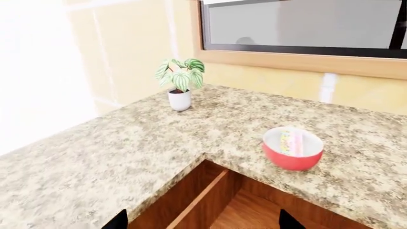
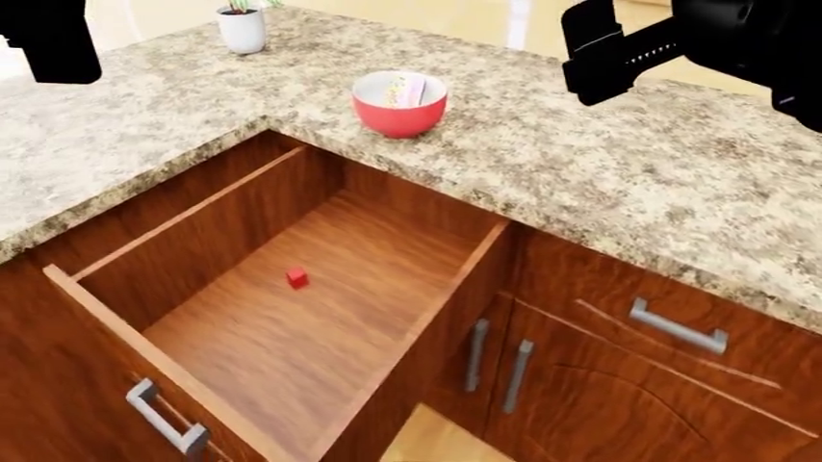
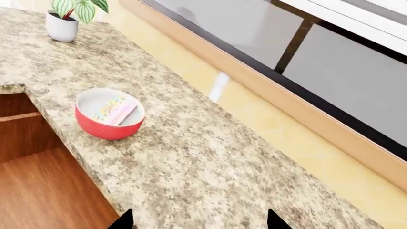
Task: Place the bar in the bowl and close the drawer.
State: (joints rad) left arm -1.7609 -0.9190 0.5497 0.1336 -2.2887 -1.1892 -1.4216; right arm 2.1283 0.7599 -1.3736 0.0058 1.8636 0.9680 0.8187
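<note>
Open drawer (image 2: 308, 318) fills head view; only wrist views show end effectors' tips apart — bar (image 1: 292, 141) in bowl (image 1: 292, 155).

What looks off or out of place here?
The drawer hangs wide open with only a tiny red cube on its floor. The bar is in the bowl, leaning on the wall. Nothing spilled or damaged.
</note>
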